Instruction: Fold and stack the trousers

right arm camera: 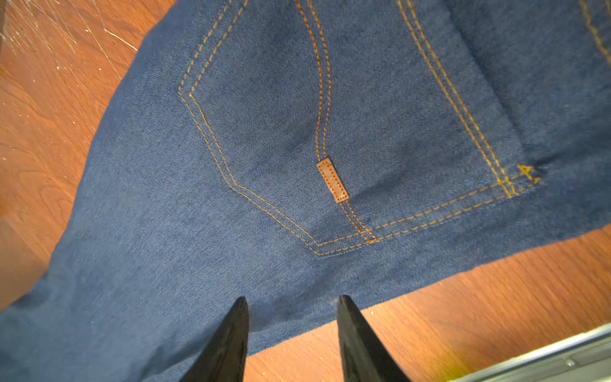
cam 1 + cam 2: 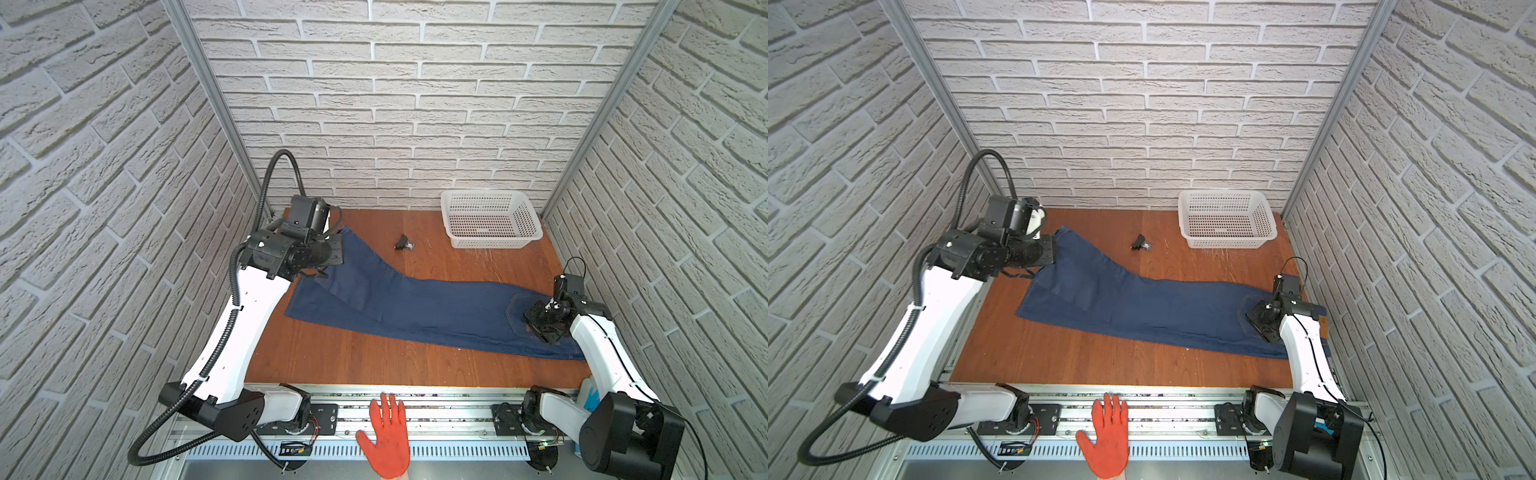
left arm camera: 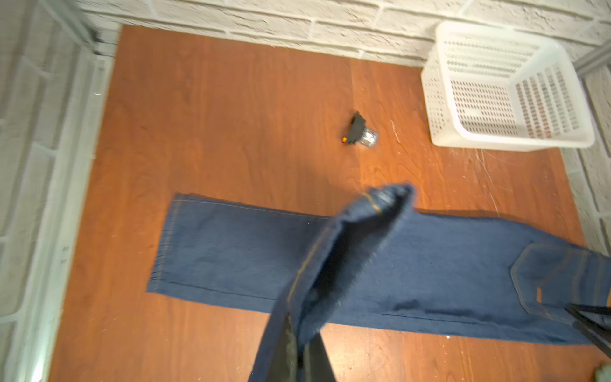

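Blue jean cloth is pinched tight in your left pincer (image 3: 301, 350), over on the left side of the wooden table (image 2: 374, 357). It holds one leg of the trousers (image 2: 415, 307) near its end, up off the wood; that leg looks a bit blurry in the left wrist view. The other leg lies flat under it. From there the trousers stretch across the table to the right, back side up, with the waist end at the far right. Behind the legs, a small black thing (image 2: 402, 242) sits alone on the wood; you cannot tell what it is. At the near edge, in the middle, a hand in an orange glove (image 2: 388, 436) rests on the metal rail (image 2: 436, 409). Further right, a white basket (image 2: 486, 242) stands in the back corner, well apart from the trousers. Your right pincer (image 1: 292, 299) is spread, with nothing between its two black fingers (image 1: 231, 337). Its tips are over the cloth just beside the back pocket (image 1: 281, 132); they may touch the denim, but that is hard to see.
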`<state>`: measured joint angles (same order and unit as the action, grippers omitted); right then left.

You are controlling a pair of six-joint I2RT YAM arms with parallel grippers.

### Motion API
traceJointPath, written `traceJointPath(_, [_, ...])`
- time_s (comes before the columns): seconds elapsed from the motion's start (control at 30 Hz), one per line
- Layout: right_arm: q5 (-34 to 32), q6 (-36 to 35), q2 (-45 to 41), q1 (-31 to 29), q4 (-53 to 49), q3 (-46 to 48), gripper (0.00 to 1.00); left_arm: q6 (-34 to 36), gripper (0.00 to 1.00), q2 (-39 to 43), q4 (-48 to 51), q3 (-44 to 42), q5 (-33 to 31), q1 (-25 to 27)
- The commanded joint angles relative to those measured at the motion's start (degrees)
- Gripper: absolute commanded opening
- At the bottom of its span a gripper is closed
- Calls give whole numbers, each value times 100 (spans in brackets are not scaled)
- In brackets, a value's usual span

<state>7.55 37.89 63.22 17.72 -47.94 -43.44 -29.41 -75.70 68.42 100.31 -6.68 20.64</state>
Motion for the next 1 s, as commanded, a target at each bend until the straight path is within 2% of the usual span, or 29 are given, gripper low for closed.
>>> traceJointPath(0.0, [-78,-114,31,-40,90,31,46,20,0,-7,597,130,-448,-336])
traceJointPath(0.13, [-86,-78,28,-49,-139,-101,48,84,0,-126,555,-126,-433,-805])
traceJointPath(0.27, [-228,106,-152,-63,-691,-286,50,111,0,-206,359,-469,-410,-1041])
traceJointPath(0.5, [-68,870,-550,-76,-1428,-129,51,135,0,-302,37,-843,-317,-1312])
traceJointPath(0.73, [429,1475,-425,-145,-1070,409,54,207,0,-349,-140,-991,-194,-1481])
traceJointPath(0.97, [418,1878,-145,-216,-616,661,54,306,0,-330,-233,-1117,-150,-1623])
